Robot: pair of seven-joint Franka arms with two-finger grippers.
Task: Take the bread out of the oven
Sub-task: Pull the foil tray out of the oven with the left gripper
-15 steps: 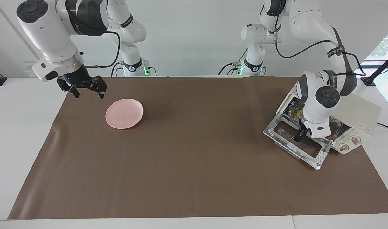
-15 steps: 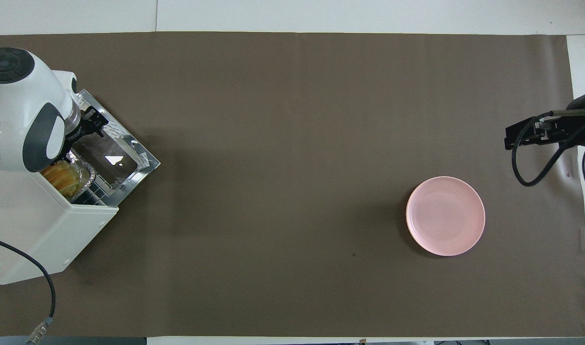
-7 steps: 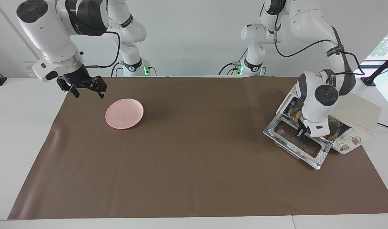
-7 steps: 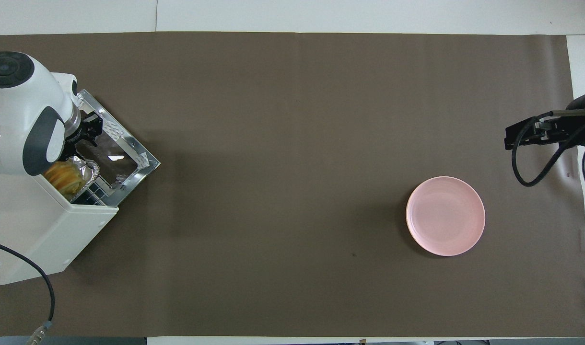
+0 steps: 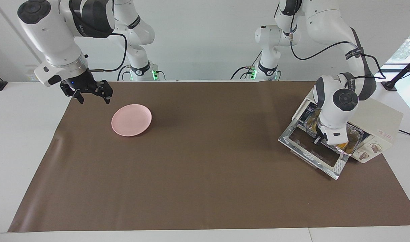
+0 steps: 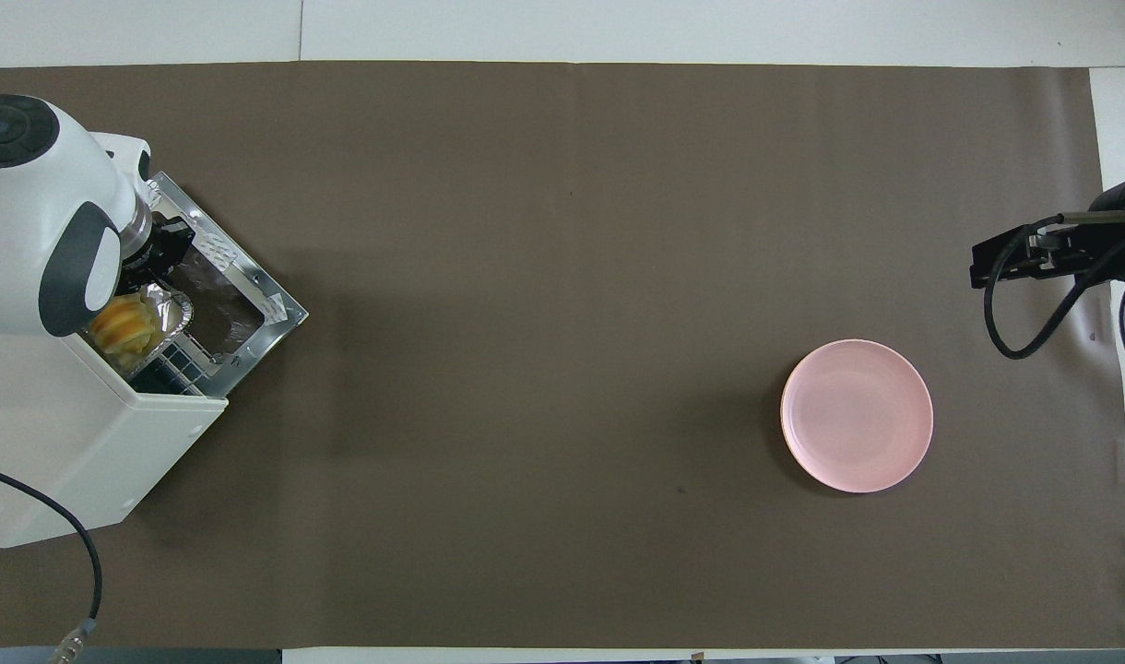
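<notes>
Your left gripper [image 5: 317,139] is at the mouth of the oven [image 5: 376,129], low over the dropped door [image 5: 312,153], fingers pinched together. It looks clamped on the front lip of the foil tray [image 5: 351,129], but the wrist blocks the contact point, so you can't confirm that grip from either view.

The bread [image 6: 124,325] sits in the foil tray at the oven opening, not clear of the oven. In the overhead view you see its golden ridged end poking out beside the arm's wrist; the remainder is covered by the arm. The tray's front edge overhangs the inner edge of the door.

The oven stands at the left arm's end of the table, on the corner of the brown mat [image 5: 205,168], door fully open and lying flat. 2 knobs [image 5: 369,151] are visible on its front panel.

Your right gripper [image 5: 90,94] waits in the air over the mat's edge at the right arm's end, jaws spread, holding nothing. The pink plate [image 5: 131,120] lies on the mat near it, with nothing on it.
</notes>
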